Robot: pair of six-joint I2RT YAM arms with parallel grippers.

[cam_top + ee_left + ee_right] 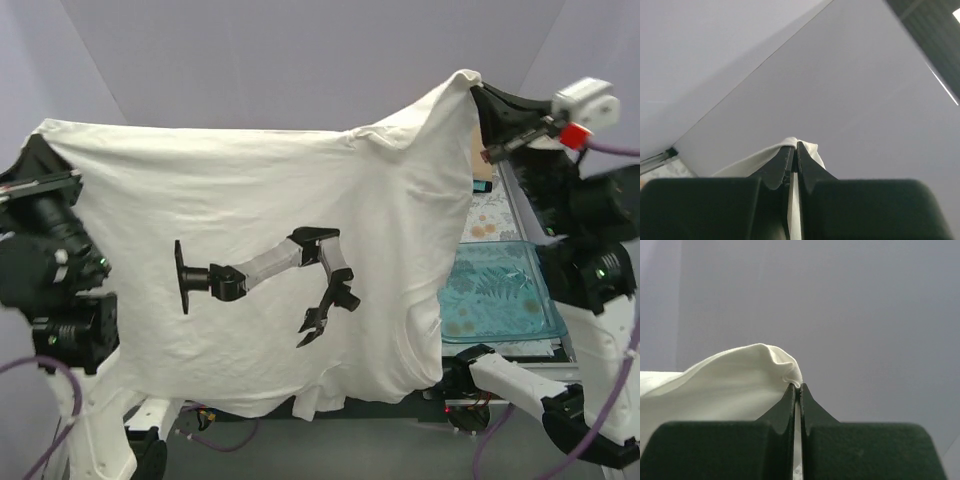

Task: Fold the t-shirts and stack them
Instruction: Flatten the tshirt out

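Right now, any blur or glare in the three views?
Top external: soft even light, shirt sharp, faint sheen on the tub. Left wrist: left gripper dark and soft up close, bright strip in the top right corner. Right wrist: right gripper likewise soft, shirt fold in focus.

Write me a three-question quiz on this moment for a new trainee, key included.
1. True or false: the off-white t-shirt is already folded.
2. The left gripper and right gripper are each: A. open; B. shut on a bunch of the shirt's cloth; C. shut but empty.
3. Name the container showing to the right of the shirt in the top view.
Key: 1. False: it hangs spread in the air between the two grippers. 2. B. 3. The clear blue tub.
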